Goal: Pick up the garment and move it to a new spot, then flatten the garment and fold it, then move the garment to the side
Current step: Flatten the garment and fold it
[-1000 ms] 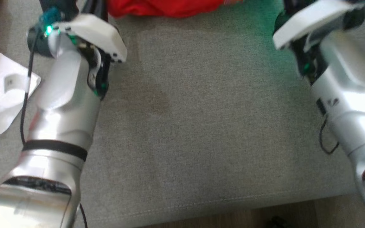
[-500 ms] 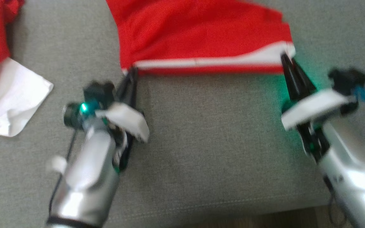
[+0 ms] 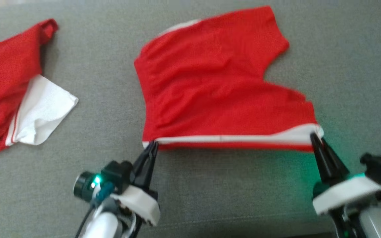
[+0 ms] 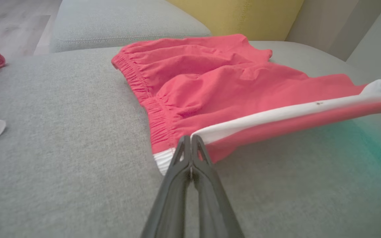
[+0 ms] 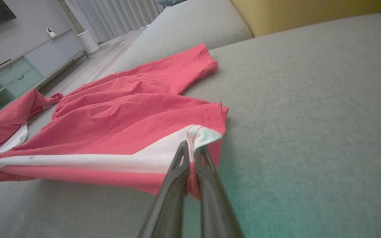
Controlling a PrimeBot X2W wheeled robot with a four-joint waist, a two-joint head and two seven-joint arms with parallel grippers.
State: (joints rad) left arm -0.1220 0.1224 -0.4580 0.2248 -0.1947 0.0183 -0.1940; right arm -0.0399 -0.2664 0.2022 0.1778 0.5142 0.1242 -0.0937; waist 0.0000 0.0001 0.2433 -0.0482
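The garment [image 3: 217,92] is a pair of red shorts with a white side band, spread on the grey sofa cushion [image 3: 210,185]. Its near edge is lifted and stretched taut between both grippers. My left gripper [image 3: 153,145] is shut on the near left corner, by the elastic waistband [image 4: 144,99]. My right gripper [image 3: 313,136] is shut on the near right corner at the leg hem. The left wrist view shows the garment [image 4: 217,89] pinched at my left gripper [image 4: 190,140]. In the right wrist view the garment [image 5: 127,122] hangs from my right gripper [image 5: 190,147].
A second red and white garment [image 3: 15,96] lies crumpled at the cushion's left. A yellow backrest [image 4: 240,13] rises behind the cushion. The front edge of the cushion [image 3: 230,221] runs just below the grippers. A cabinet [image 5: 21,66] stands across the room.
Both grippers have drawn back toward the cushion's front edge, bringing the whole garment into the picture. Both grippers stay shut on the near corners of the garment.
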